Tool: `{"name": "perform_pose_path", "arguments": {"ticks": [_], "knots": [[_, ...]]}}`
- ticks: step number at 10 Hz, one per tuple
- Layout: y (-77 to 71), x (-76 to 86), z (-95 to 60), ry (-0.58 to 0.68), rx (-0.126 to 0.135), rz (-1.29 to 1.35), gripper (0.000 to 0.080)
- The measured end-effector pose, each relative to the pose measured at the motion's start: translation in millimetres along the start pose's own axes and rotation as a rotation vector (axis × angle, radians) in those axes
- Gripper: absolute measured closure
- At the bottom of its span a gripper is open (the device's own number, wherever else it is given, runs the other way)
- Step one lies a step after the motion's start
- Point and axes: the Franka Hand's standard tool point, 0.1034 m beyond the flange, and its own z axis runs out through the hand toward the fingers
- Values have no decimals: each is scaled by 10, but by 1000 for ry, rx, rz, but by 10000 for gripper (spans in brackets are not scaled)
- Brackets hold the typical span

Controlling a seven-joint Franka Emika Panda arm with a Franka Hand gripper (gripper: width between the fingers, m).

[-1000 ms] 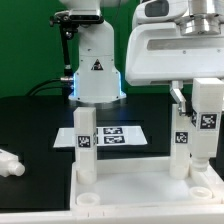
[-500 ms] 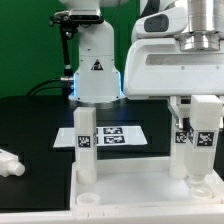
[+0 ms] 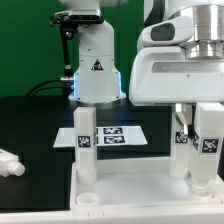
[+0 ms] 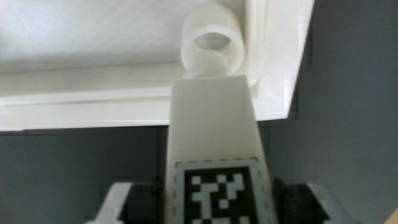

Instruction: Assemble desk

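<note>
The claw (image 3: 205, 112) is clamped on a tagged white leg (image 3: 208, 150), held upright over the tabletop (image 3: 130, 188) at its corner on the exterior view's right; from the wrist, its fingers (image 4: 125, 200) press either side of that leg (image 4: 217, 130), whose tip lines up with the round socket (image 4: 214, 45); whether it is seated I cannot tell. A left leg (image 3: 83, 145) and a rear leg (image 3: 181, 150) stand on the tabletop; a fourth leg (image 3: 8, 163) lies on the black bench (image 3: 30, 112); the marker board (image 3: 118, 135) lies behind.
</note>
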Motion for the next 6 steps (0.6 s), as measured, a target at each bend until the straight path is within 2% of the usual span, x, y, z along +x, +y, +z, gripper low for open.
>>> {"name": "perform_pose_path", "arguments": {"ticks": [6], "knots": [[-35, -98, 89, -17, -4, -12, 515]]}}
